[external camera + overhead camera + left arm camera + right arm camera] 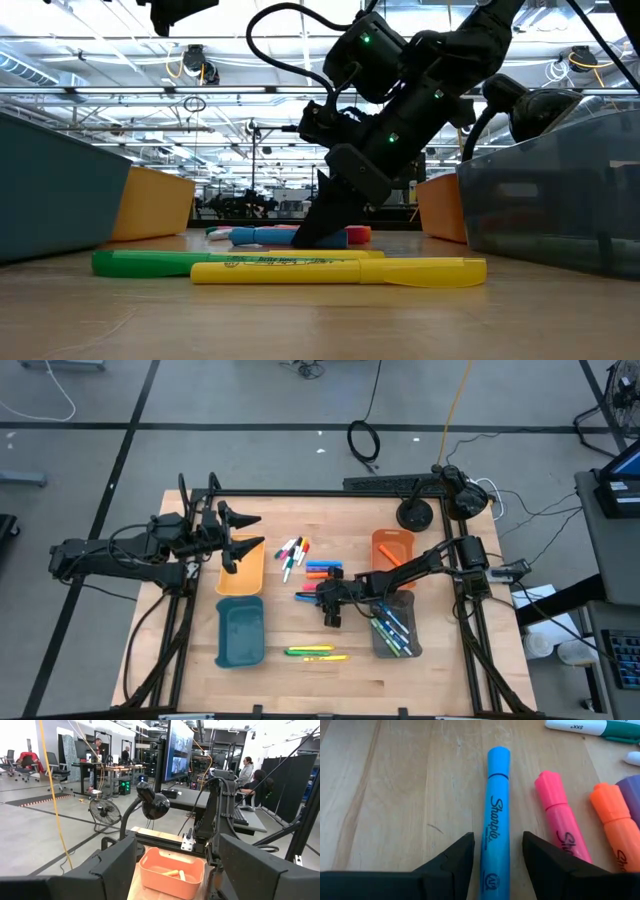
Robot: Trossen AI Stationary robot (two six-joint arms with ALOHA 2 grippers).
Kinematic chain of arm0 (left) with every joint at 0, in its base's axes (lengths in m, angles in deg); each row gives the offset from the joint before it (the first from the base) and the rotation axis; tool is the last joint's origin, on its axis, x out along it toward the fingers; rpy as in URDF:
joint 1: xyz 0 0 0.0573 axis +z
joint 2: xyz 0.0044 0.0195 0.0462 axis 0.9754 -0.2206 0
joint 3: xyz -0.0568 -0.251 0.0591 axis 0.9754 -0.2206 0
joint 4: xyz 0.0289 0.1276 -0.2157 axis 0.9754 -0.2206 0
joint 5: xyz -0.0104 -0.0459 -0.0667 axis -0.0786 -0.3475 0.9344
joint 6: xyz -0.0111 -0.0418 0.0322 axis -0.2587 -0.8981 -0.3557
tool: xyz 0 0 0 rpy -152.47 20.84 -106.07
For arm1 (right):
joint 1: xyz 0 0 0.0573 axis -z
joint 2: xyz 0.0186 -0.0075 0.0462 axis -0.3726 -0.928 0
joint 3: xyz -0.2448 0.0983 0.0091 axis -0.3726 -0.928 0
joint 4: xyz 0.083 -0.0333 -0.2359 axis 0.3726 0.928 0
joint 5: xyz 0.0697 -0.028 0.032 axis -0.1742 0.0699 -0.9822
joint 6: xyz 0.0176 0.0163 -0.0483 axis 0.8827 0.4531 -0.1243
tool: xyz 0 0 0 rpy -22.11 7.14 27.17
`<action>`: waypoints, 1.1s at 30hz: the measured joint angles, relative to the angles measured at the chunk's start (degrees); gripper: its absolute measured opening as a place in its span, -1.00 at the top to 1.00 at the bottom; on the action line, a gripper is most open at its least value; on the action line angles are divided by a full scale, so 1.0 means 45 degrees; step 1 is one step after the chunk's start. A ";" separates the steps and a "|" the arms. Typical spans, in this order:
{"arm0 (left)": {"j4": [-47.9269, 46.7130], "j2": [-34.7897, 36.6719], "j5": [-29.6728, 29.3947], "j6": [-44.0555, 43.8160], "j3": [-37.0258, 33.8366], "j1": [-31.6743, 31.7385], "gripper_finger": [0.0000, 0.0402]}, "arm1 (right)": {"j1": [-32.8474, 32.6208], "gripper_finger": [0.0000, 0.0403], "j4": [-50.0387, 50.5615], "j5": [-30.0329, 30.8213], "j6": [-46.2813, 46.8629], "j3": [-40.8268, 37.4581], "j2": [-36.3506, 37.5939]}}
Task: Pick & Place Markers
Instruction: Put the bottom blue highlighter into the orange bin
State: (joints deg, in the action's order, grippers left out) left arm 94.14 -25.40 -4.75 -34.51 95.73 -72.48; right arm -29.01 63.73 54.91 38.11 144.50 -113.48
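Your right gripper [497,857] straddles the blue highlighter [497,815], fingers unclenched; left gripper [243,538] released. Few markers [392,628] binned, most remain on the table [300,680].

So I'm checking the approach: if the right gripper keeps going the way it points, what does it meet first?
Probably the blue highlighter: the right gripper is open and straddles it, a finger on each side, the wooden table directly beneath.

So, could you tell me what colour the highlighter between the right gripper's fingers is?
Blue highlighter; clearest in the right wrist view.
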 joint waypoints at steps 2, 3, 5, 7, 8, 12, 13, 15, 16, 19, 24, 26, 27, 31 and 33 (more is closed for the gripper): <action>0.0000 0.0003 0.0000 0.0000 0.0000 0.0004 -0.41 | 0.0000 0.21 -0.0034 -0.0007 0.0002 0.0000 0.0000; 0.0000 0.0000 0.0000 0.0000 0.0000 0.0002 -0.41 | 0.0000 0.21 -0.0046 -0.0010 0.0002 0.0000 0.0000; 0.0000 0.0002 0.0005 0.0000 0.0000 0.0004 -0.41 | -0.0005 0.21 -0.0050 -0.0015 0.0002 0.0000 0.0000; 0.0000 0.0001 0.0000 0.0000 0.0000 0.0004 -0.41 | -0.0005 0.21 -0.0054 -0.0019 0.0002 0.0000 0.0000; 0.0000 -0.0001 0.0001 0.0000 0.0000 0.0003 -0.41 | -0.0005 0.21 -0.0059 -0.0023 0.0002 0.0000 0.0000; 0.0000 0.0001 0.0000 0.0000 0.0000 0.0002 -0.41 | -0.0005 0.21 -0.0064 -0.0029 0.0002 0.0000 0.0000; 0.0000 -0.0002 0.0002 0.0000 0.0000 0.0004 -0.41 | -0.0006 0.21 -0.0069 -0.0029 0.0002 0.0000 0.0000; 0.0000 0.0002 0.0000 0.0000 0.0000 -0.0001 -0.41 | -0.0010 0.21 -0.0069 -0.0029 0.0002 0.0000 0.0000; 0.0000 -0.0002 0.0005 0.0000 0.0000 0.0004 -0.41 | -0.0010 0.21 -0.0069 -0.0029 0.0003 0.0000 0.0000; 0.0000 0.0001 0.0000 0.0000 0.0000 -0.0001 -0.41 | -0.0015 0.21 -0.0062 0.0098 0.0004 0.0000 0.0000; 0.0000 -0.0002 0.0000 0.0000 0.0000 0.0004 -0.41 | -0.0029 0.21 -0.0064 0.0199 0.0007 0.0000 0.0000; 0.0000 0.0002 0.0000 0.0000 0.0000 0.0004 -0.41 | -0.0029 0.21 -0.0064 0.0194 0.0007 0.0000 0.0000; 0.0000 0.0002 0.0003 0.0000 0.0000 0.0001 -0.41 | -0.0029 0.21 -0.0064 0.0197 0.0007 0.0000 0.0000; 0.0000 -0.0001 0.0004 0.0000 0.0000 0.0000 -0.41 | -0.0029 0.21 -0.0064 0.0204 0.0007 0.0000 0.0000; 0.0000 0.0003 0.0000 0.0000 0.0000 0.0003 -0.41 | -0.0029 0.21 -0.0065 0.0204 0.0007 0.0000 0.0000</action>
State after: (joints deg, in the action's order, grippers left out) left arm 94.14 -25.39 -4.75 -34.51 95.73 -72.46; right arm -29.14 63.44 55.83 38.14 144.50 -113.48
